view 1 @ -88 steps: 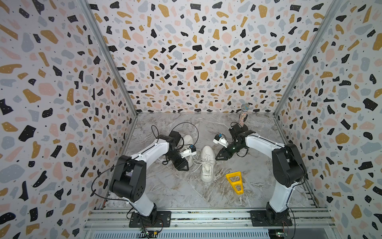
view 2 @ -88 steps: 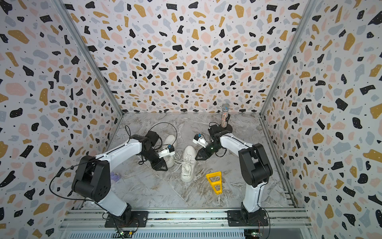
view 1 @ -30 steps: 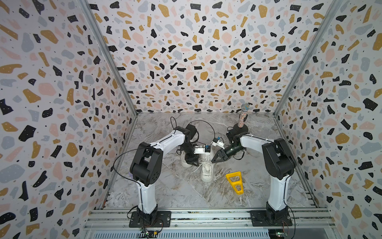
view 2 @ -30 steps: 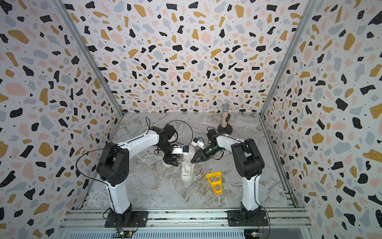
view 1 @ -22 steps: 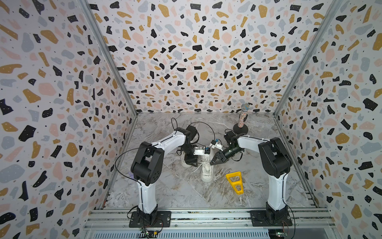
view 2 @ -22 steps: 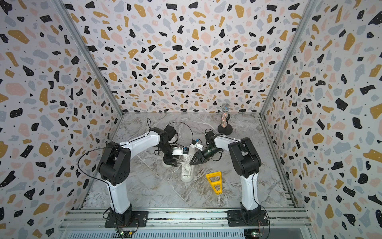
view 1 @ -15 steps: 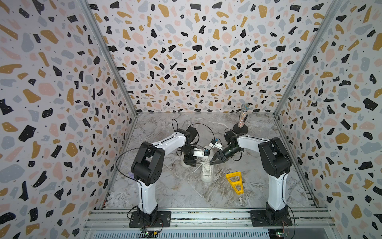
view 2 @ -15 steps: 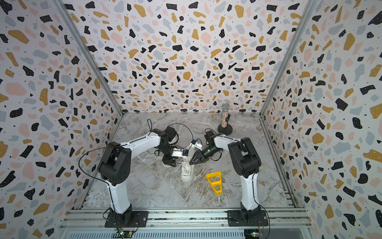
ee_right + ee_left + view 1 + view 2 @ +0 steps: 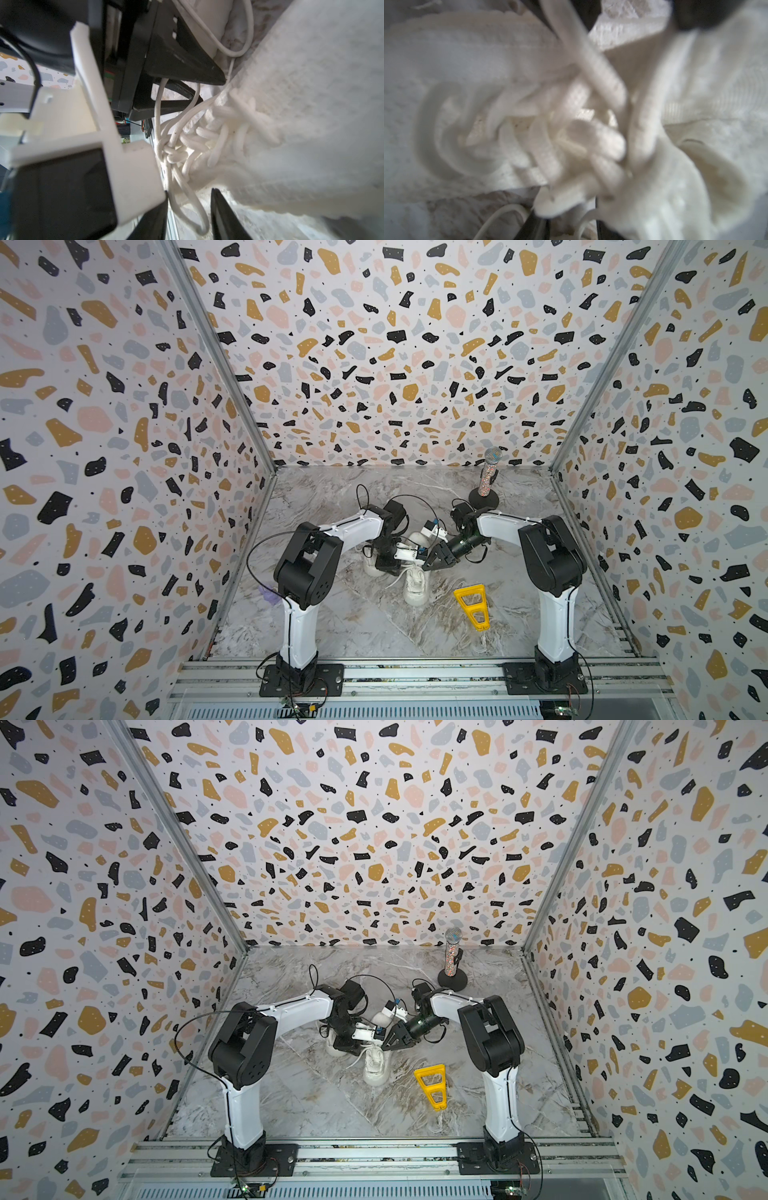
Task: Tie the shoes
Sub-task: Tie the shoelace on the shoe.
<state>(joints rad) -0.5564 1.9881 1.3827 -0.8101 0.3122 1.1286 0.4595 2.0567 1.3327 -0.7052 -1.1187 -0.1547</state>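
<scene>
Two white shoes lie mid-table. The front shoe (image 9: 415,587) (image 9: 376,1069) points its toe toward the back wall. The second shoe (image 9: 370,566) lies behind it, mostly under my left arm. My left gripper (image 9: 392,570) (image 9: 566,209) hangs over the front shoe's laces (image 9: 571,133), its fingers (image 9: 187,70) narrowly apart with strands running between them. My right gripper (image 9: 430,566) (image 9: 190,191) reaches in from the right, open, with a loose lace loop (image 9: 193,214) hanging between its fingers (image 9: 222,214). In both top views the arms hide the knot.
A yellow triangular frame (image 9: 471,605) lies right of the front shoe. A speckled microphone on a black round base (image 9: 488,481) stands at the back right. A small purple object (image 9: 268,595) sits by the left wall. Patterned walls close three sides.
Both grippers came in from the shoe's sides to meet over its laces. In the last second the left jaws narrowed a lot and the right gripper edged left.
</scene>
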